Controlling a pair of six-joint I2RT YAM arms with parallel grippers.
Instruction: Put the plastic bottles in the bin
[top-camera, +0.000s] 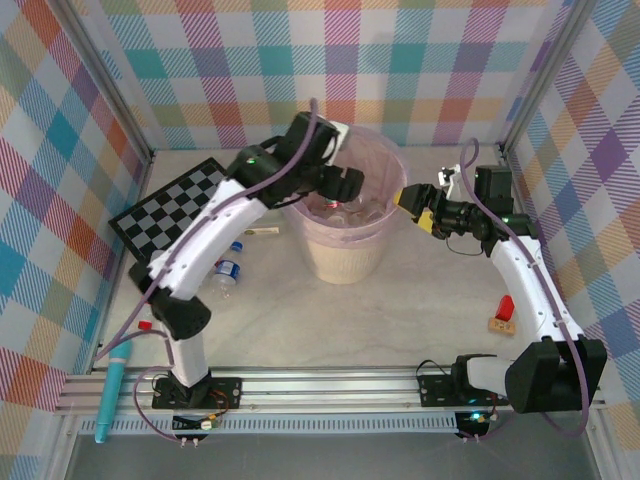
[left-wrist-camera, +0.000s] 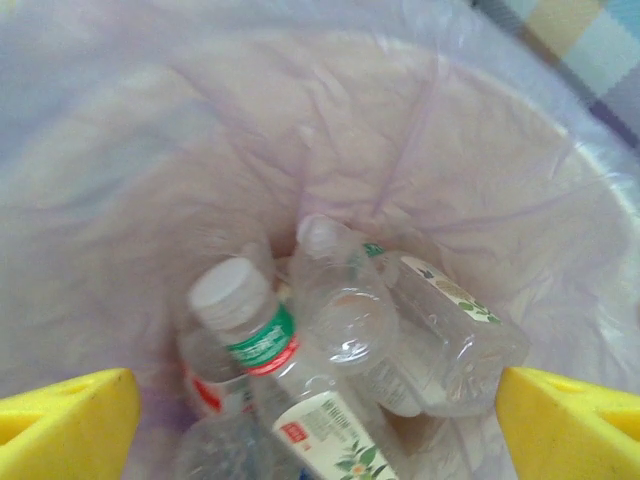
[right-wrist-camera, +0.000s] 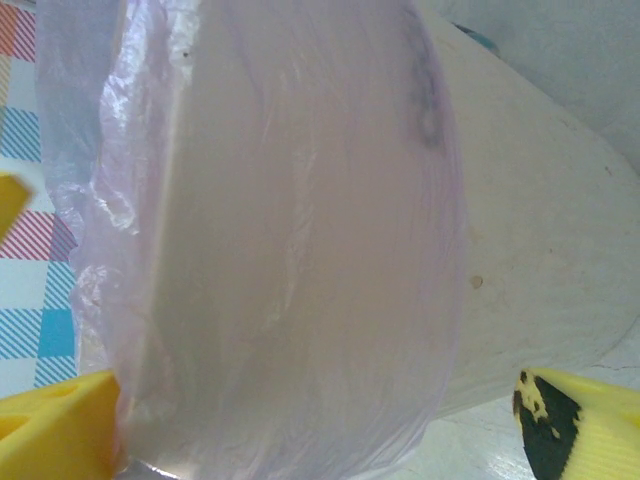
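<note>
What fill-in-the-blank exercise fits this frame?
The left gripper hangs over the bin, its jaws ___.
One bottle lies on the table beside the ___ arm.
The red block sits near the ___ arm.
Missing words: open; left; right.

Bottles (left-wrist-camera: 340, 320) clear glossy plastic; liner (left-wrist-camera: 200, 150) thin crinkled film; bin (right-wrist-camera: 540, 250) seemingly matt.
</note>
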